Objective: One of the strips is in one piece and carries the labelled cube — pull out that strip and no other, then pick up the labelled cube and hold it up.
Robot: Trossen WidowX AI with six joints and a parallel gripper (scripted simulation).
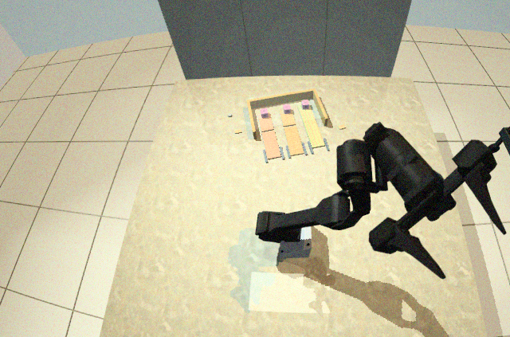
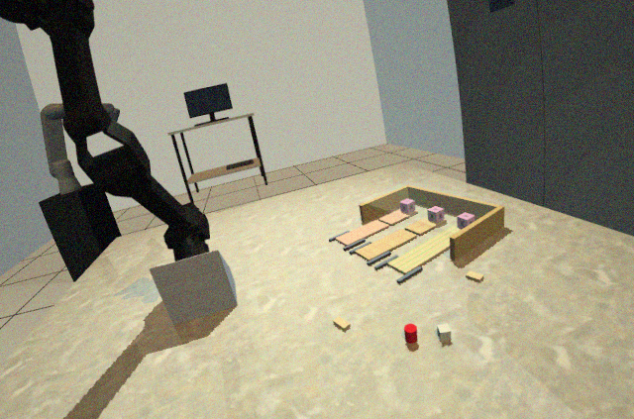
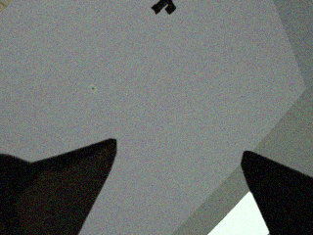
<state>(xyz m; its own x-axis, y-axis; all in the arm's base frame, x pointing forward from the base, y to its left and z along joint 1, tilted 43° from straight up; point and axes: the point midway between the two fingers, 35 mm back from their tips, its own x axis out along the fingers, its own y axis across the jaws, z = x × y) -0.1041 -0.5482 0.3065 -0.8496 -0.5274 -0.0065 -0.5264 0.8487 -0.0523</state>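
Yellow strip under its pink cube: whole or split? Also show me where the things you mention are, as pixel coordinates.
Whole: the yellow strip (image 1: 312, 127) (image 2: 422, 252) shows no crosswise gap, whereas the orange strip (image 1: 293, 139) (image 2: 384, 244) has one.

Looks like a lab or office-type rm, can't tell which. Tiled floor (image 1: 61, 177) (image 2: 286, 176), plain pale walls (image 2: 230, 20), big dark panelled unit (image 1: 284, 16) (image 2: 511, 97) at the desk's (image 1: 185, 201) (image 2: 286, 363) far edge. Monitor (image 2: 207, 100) on a small workstation w/ thin dark legs (image 2: 259, 148), kbd (image 2: 240, 164) on its lower shelf (image 2: 209, 172). Black robot arm (image 1: 407, 164) (image 2: 76, 66) over the desk.
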